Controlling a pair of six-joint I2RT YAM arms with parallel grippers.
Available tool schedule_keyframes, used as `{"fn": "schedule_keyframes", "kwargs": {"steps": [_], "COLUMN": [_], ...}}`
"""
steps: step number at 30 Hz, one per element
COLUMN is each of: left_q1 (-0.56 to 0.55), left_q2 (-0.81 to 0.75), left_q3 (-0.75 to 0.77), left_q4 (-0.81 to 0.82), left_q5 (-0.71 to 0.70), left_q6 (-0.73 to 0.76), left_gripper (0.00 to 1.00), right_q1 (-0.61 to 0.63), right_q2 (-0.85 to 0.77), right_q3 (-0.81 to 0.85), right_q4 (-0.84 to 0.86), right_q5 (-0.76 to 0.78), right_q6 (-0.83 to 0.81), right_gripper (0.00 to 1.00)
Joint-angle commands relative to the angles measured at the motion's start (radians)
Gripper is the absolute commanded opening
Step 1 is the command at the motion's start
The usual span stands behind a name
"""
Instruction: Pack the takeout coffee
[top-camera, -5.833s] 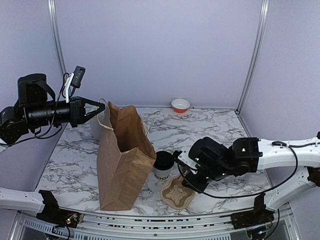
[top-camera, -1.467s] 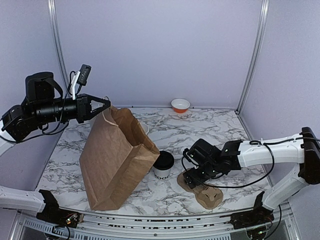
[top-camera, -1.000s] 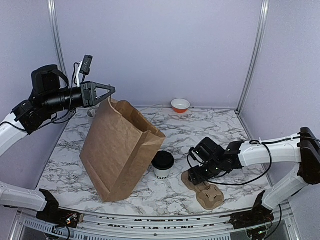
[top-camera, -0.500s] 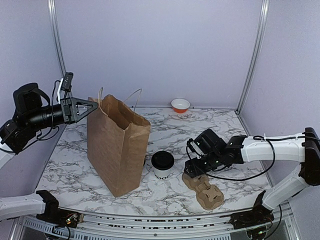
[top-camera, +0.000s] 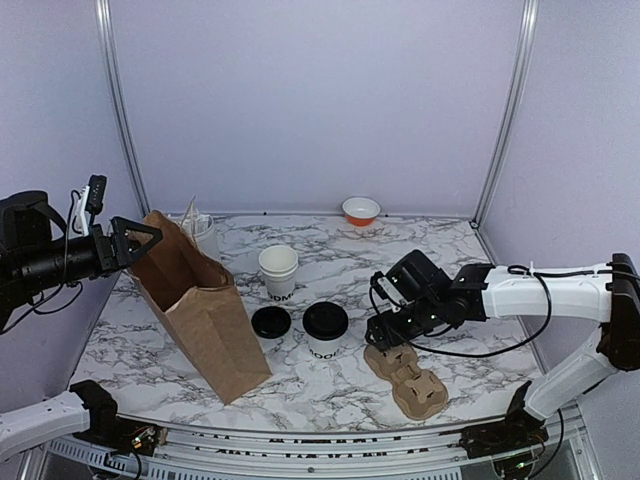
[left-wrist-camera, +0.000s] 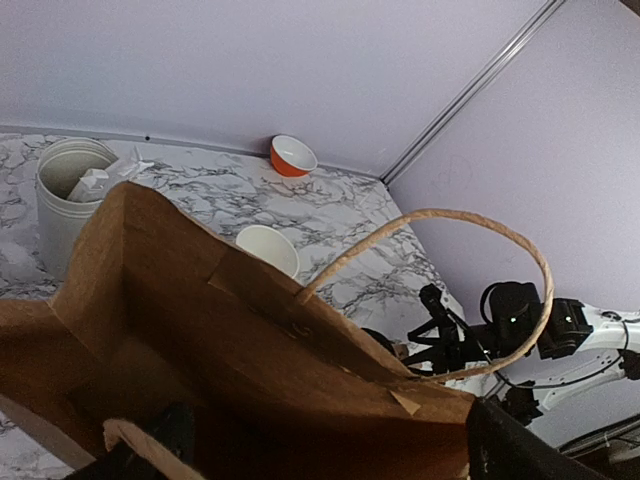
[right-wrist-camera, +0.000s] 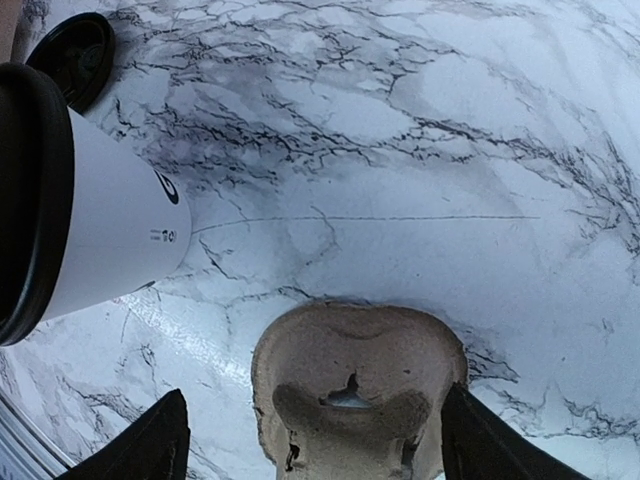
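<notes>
Marble table (top-camera: 440, 250) bears a paper bag (top-camera: 200, 320), its rim between the left gripper (top-camera: 145, 240)'s spread jaws — likely steadied for loading. Also spread, the right gripper (top-camera: 380, 343) straddles the cup carrier (top-camera: 410, 385); the takeout coffee (top-camera: 325, 335) stands just to its left, unheld.

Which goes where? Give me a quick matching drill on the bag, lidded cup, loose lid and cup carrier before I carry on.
Things:
1. paper bag
2. lidded cup
3. loose black lid
4. cup carrier

Places:
A. near edge, one end below the right gripper
B. lying flat between the bag and the lidded cup
C. far left, its rim by the open left gripper
D. upright between the loose lid and the carrier

Pairs: 1-C, 2-D, 3-B, 4-A
</notes>
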Motion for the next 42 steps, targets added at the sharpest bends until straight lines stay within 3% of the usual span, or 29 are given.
{"fn": "schedule_keyframes", "kwargs": {"steps": [1,13,22,28,34,38,42], "left_q1": [0.005,0.005,0.005,0.005,-0.014,-0.14,-0.459], "left_q2": [-0.027,0.015,0.074,0.15,0.221,0.288,0.395], "left_q3": [0.107,0.225,0.403,0.464,0.511,0.548,0.632], "left_q4": [-0.143,-0.167,-0.186,-0.179,-0.146,-0.145,-0.153], "left_q5": [-0.151,-0.155,-0.142,-0.026,0.057,-0.053,-0.328], "left_q6": [0.032,0.088,0.117,0.112,0.096,0.108,0.149], "left_gripper": [0.99,0.99,0.99,0.99,0.99,0.99,0.99], "right_q1": [0.006,0.042,0.113,0.113,0.113,0.095,0.036], "right_q2": [0.0,0.01,0.068,0.072,0.049,0.011,-0.047], "right_q3": [-0.006,-0.066,-0.074,-0.069,-0.091,-0.098,-0.131], "right_q4": [-0.037,-0.052,-0.085,-0.108,-0.024,0.013,0.075], "right_q5": [-0.001,0.043,0.123,0.18,0.089,0.042,-0.048], "right_q6": [-0.004,0.04,0.11,0.152,0.163,0.175,0.186], "right_gripper": [0.84,0.84,0.83,0.79,0.64,0.6,0.56]}}
